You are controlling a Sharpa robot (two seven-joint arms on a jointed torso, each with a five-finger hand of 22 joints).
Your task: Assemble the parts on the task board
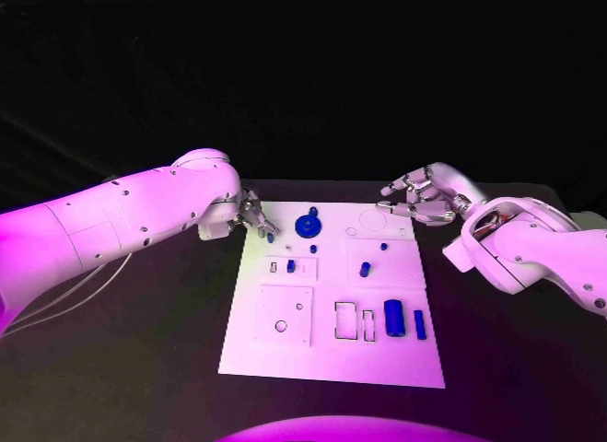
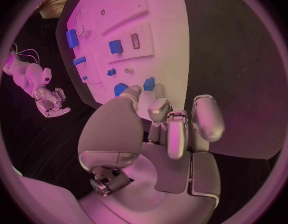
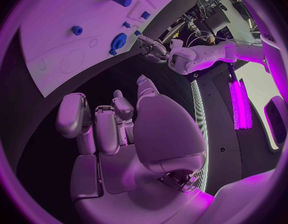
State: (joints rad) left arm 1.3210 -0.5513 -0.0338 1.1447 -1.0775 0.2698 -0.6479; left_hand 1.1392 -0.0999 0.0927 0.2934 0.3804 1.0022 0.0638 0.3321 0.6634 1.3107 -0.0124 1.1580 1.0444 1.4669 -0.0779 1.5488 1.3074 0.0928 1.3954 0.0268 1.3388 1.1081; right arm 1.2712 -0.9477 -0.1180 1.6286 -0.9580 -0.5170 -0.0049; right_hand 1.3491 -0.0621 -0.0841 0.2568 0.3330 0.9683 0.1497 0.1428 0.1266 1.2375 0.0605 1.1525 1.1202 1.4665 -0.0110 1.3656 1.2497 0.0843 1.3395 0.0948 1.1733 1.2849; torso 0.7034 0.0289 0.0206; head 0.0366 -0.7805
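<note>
The white task board [image 1: 332,345] lies in the middle of the black table. A blue gear [image 1: 308,224] stands near its far edge, with small blue parts [image 1: 366,269] mid-board and a blue cylinder [image 1: 395,318] and bar [image 1: 420,323] nearer me. My left hand [image 1: 250,216] hovers at the board's far left corner, fingers apart and holding nothing. Its fingertips [image 2: 158,90] are just short of a small blue part [image 2: 149,83], beside the gear [image 2: 121,88]. My right hand [image 1: 416,198] hangs over the far right corner with nothing in its loosely spread fingers [image 3: 113,114].
Empty cut-outs [image 1: 345,319] and a round recess [image 1: 281,325] mark the board's near half. Bare black table [image 1: 144,350] surrounds the board. The right wrist view shows the left hand [image 3: 153,47] across the board [image 3: 51,59]; the left wrist view shows the right hand [image 2: 51,102].
</note>
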